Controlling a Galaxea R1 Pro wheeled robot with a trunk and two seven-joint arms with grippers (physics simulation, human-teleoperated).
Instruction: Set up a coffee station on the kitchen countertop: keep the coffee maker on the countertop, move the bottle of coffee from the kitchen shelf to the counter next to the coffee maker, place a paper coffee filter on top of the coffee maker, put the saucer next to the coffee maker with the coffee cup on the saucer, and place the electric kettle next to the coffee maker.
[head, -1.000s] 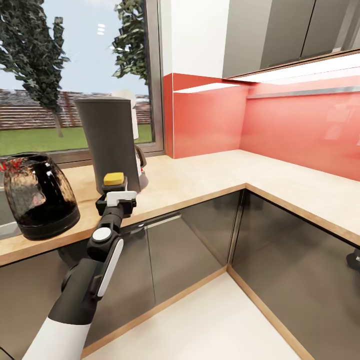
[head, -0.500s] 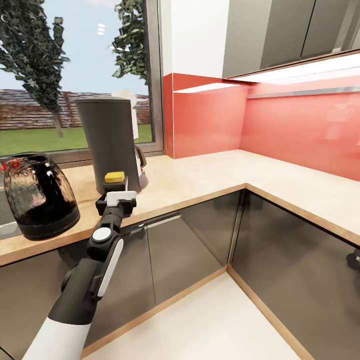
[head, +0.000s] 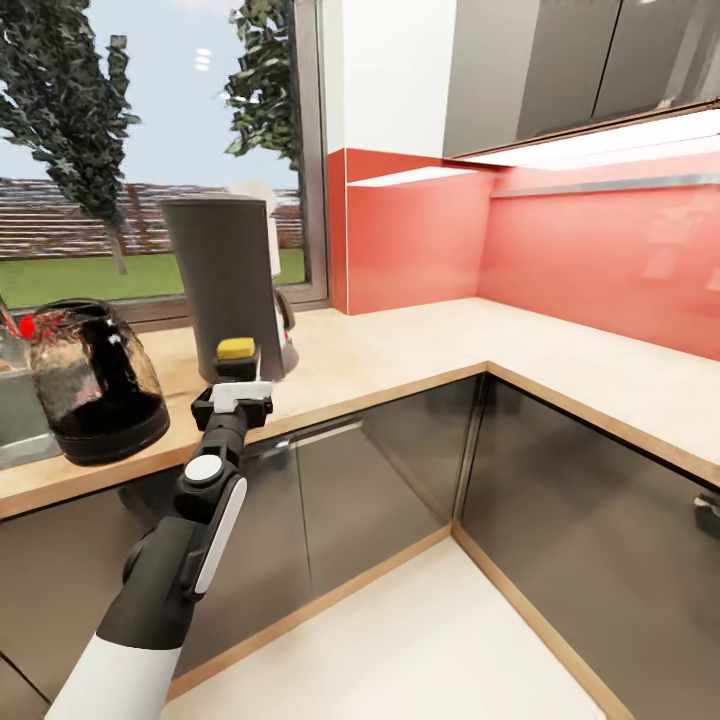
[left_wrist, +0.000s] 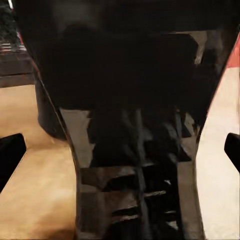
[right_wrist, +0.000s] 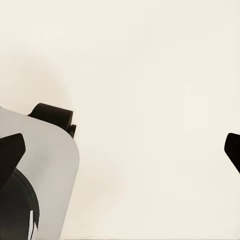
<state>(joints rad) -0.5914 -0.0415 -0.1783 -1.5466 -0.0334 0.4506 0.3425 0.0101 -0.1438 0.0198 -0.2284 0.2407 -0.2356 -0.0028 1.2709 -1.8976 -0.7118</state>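
Observation:
The bottle of coffee (head: 236, 351), dark with a yellow cap, stands on the kitchen countertop (head: 400, 350) just in front of the tall dark grey coffee maker (head: 225, 285). My left gripper (head: 235, 378) reaches in around it. In the left wrist view the bottle (left_wrist: 135, 150) sits between the fingers of that gripper (left_wrist: 120, 152), whose tips are spread wide and clear of it, so it is open. The dark glassy electric kettle (head: 100, 385) stands on the counter left of the coffee maker. My right gripper (right_wrist: 120, 150) hangs open over pale floor.
A grey metal basin (head: 20, 425) sits at the counter's left end beside the kettle. A window is behind the coffee maker, and a red backsplash (head: 600, 260) runs round the corner. Dark cabinet fronts (head: 380, 470) stand below. Bare worktop stretches to the right.
In the picture the kettle and coffee maker have shifted a little to the right, so the camera moved. My left arm keeps its pose, and the bottle still sits just in front of the coffee maker.

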